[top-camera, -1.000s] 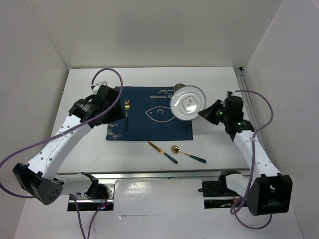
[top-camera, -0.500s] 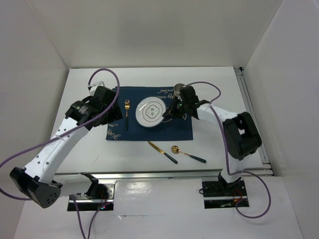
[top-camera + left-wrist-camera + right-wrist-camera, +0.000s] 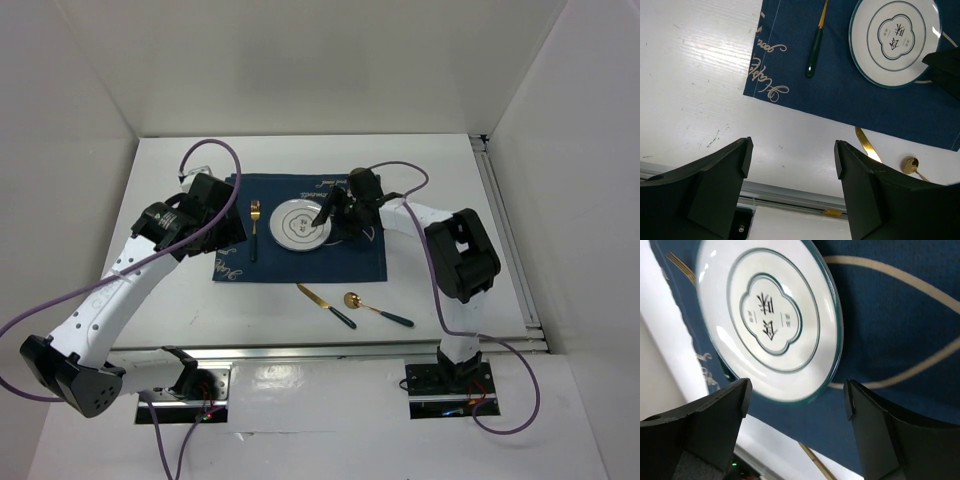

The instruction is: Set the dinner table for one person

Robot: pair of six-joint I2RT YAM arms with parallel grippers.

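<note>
Right gripper (image 3: 327,220), top view: hovering at the plate (image 3: 296,224) rim, over the placemat (image 3: 300,265).
Dinner table (image 3: 270,310): lying beneath it all — white, flat.
Left gripper (image 3: 792,145), left wrist view: gaping, holding nothing.
Right wrist view: fingers (image 3: 705,420) standing wide apart — gripping nothing.

White shells, dark screws, black joints on the left arm (image 3: 105,295); black housings, white links on the right arm (image 3: 470,265). A purple cable (image 3: 225,150) loops behind each claw; left claw (image 3: 792,147) and right claw (image 3: 797,386), matte black wedges.
</note>
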